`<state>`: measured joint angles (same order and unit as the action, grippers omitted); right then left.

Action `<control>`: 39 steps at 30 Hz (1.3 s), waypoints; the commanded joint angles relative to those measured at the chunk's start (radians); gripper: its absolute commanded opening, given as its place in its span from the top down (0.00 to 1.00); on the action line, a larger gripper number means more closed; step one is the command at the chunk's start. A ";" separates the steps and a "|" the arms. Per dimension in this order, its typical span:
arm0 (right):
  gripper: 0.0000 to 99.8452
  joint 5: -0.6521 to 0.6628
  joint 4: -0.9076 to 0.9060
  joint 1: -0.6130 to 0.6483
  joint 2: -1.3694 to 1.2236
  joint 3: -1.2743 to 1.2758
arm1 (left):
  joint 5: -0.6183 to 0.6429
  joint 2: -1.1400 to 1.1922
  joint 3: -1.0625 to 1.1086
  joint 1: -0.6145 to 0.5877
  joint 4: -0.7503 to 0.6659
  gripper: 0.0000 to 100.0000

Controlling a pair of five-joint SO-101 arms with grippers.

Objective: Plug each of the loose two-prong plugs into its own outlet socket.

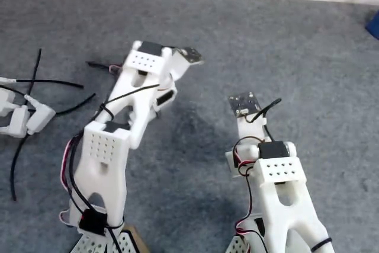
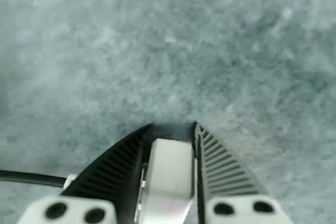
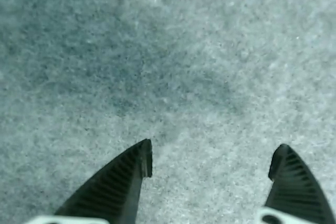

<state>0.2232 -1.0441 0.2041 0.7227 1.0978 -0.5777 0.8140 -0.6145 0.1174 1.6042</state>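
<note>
Your left arm (image 1: 118, 128) is stretched forward over the grey carpet (image 1: 308, 57). Its upper link rises from the base and its forearm runs on toward the middle of the table, with the wrist bent down at the far end. In the left wrist view, your left gripper (image 2: 173, 129) points down at the carpet with its ribbed black fingers (image 2: 226, 166) closed in on a white block (image 2: 168, 171), one finger against each flank. The block is probably the body of a two-prong plug, but no prongs show from this angle, so the call is tentative. A black cord (image 2: 31, 178) runs off sideways from behind the gripper, beside one finger.

Your right arm (image 1: 278, 176) sits folded closer to its base, with the forearm upright and the wrist tipped toward the table just ahead of it. It stands well apart from the left arm's wrist. In the right wrist view, your right gripper (image 3: 215, 148) hangs over bare carpet with its two fingers (image 3: 126, 177) spread wide and nothing between them.

The other white plug and socket pieces (image 1: 26, 119) lie bunched at the table's left edge. Their black leads (image 1: 53, 82) cross one another and trail over the carpet toward the left arm. That cluster is well apart from both grippers.
</note>
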 commanded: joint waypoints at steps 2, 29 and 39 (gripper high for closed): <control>0.66 -0.003 0.013 0.008 0.012 -0.004 | -0.006 -0.007 -0.131 -0.073 0.066 0.99; 0.73 -0.011 -0.022 0.002 0.012 -0.015 | -0.123 -0.039 -0.487 -0.469 0.160 0.69; 0.99 -0.012 -0.107 -0.117 0.206 -0.101 | 0.253 -0.377 -0.407 -0.394 0.163 0.79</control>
<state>0.2232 -1.1116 0.1596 0.8224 1.0840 -0.3844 0.5976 -1.0487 -0.3153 1.7576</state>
